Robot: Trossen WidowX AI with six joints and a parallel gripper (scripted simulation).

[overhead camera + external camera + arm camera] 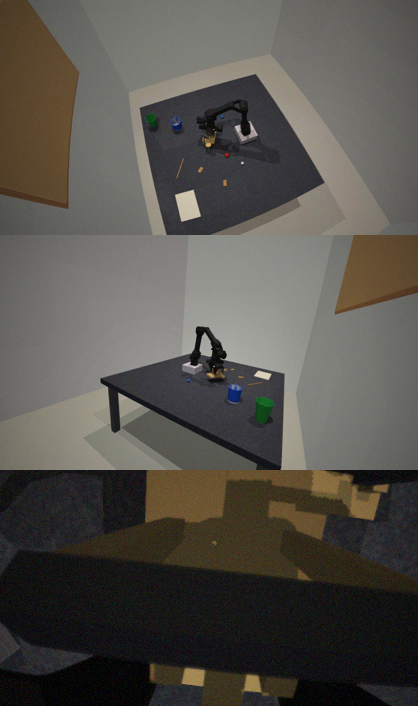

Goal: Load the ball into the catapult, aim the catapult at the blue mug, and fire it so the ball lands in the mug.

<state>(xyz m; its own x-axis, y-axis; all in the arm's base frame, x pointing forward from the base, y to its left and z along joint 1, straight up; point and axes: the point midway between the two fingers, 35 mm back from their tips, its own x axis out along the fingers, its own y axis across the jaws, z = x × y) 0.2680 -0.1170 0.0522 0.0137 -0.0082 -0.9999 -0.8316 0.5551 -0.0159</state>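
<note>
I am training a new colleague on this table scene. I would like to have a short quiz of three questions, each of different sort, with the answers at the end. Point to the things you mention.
1. Which of these stands nearest to the catapult (211,139) (211,376) (185,495)?
a) the green cup
b) the blue mug (175,125) (234,394)
c) the cream rectangular sheet

2. True or false: the blue ball is already inside the blue mug.

3. Fill in the missing word: the robot's jaws are shut on the ____.

Key: 1. b; 2. false; 3. catapult
</note>
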